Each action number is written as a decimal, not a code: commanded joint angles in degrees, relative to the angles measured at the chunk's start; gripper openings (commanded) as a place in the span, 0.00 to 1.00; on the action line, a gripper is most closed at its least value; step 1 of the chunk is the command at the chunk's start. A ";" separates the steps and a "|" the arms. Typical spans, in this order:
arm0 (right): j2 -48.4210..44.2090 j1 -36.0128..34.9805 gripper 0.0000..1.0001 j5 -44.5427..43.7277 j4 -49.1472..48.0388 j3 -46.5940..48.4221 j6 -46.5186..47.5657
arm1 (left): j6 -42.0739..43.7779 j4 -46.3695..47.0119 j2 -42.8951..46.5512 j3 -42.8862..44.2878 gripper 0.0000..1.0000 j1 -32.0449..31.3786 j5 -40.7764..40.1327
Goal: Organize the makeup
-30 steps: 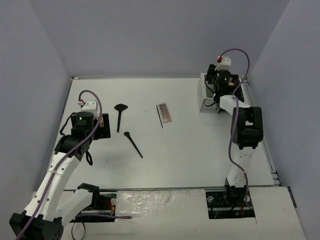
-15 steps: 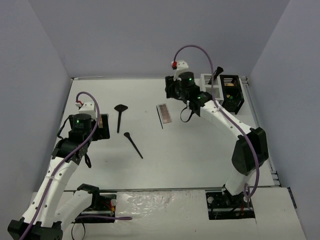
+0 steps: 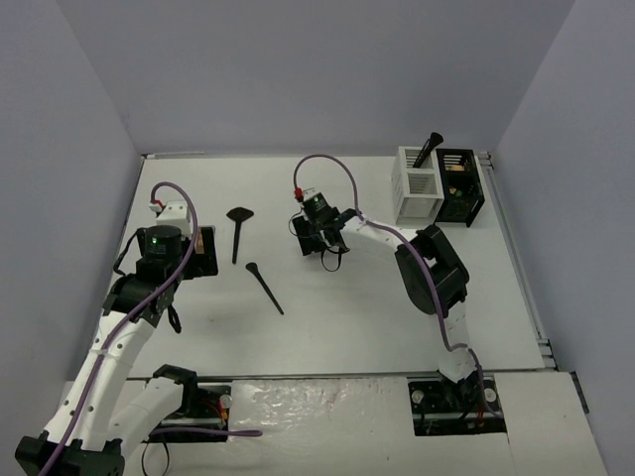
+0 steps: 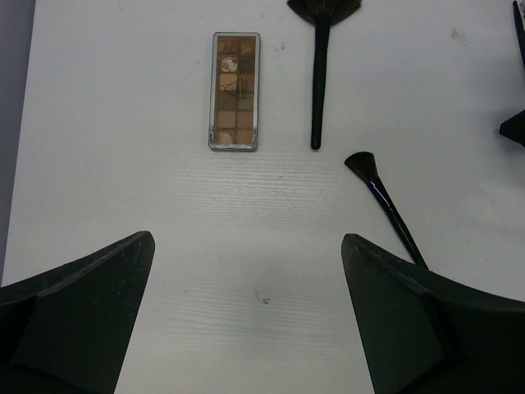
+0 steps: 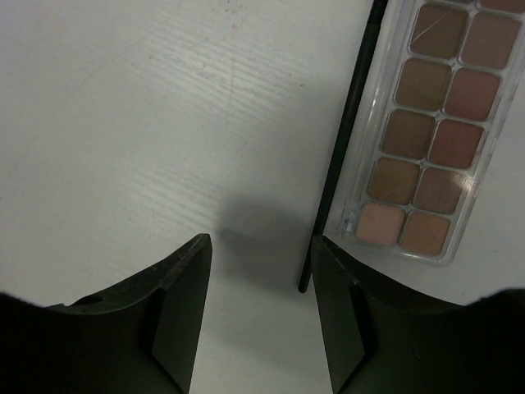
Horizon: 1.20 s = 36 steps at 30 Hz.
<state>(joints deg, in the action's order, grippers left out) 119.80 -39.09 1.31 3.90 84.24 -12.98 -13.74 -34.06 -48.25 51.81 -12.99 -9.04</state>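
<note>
The white surface [image 3: 377, 307] is carrying everything, and the fan brush [image 3: 237, 233], lying on its left half, is serving as the marker for places. The left arm [image 3: 114, 337] is rising from the near edge to the left of the fan brush. The right arm [image 3: 432, 268] is reaching across from the right and ending a little to the right of that brush.

Well to the right of the fan brush, toward the far edge, a white organizer box [image 3: 415, 193] is standing with a black organizer box [image 3: 461, 188] just beside it. A black brush [image 3: 429, 149] is sticking out of the white box at a tilt.

The left end effector [image 4: 248, 242] is hovering left of the fan brush, with its fingers spread wide and gripping nothing. The right end effector [image 5: 258, 242] is hanging to the right of the fan brush, its fingers also parted and empty.

A brown palette [image 4: 234, 90] is lying flat just left of the fan brush, apart from it and parallel to its handle. A pink-brown palette [image 5: 426, 123] is lying to the right of the fan brush, off to one side of the right end effector rather than between its fingers.

An angled brush [image 4: 385, 201] is lying slantwise near the handle end of the fan brush, on its right and nearer side, not touching it. A thin black stick [image 5: 344, 139] is lying along the pink-brown palette's long edge. Its near end is sitting between the parted fingers, close to the one on the palette's side.
</note>
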 commanded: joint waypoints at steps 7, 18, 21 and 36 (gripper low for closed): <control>1.78 0.34 0.48 -4.00 -3.28 6.76 -1.54 | -0.50 2.34 0.17 1.52 0.97 0.43 0.14; 5.18 1.67 0.46 -3.03 -3.27 9.65 -2.30 | -0.61 2.34 0.10 1.47 0.97 0.43 0.35; 5.02 1.86 0.46 -3.75 -3.24 9.25 -2.15 | -0.64 2.34 0.17 1.50 0.97 0.43 0.42; 5.11 3.71 0.42 -4.79 -3.25 8.61 -0.80 | -0.59 2.34 -0.22 1.45 0.97 0.43 0.60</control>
<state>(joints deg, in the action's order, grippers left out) 126.06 -35.95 -1.59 1.74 91.39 -14.64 -13.76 -34.04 -48.27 51.81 -12.99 -8.80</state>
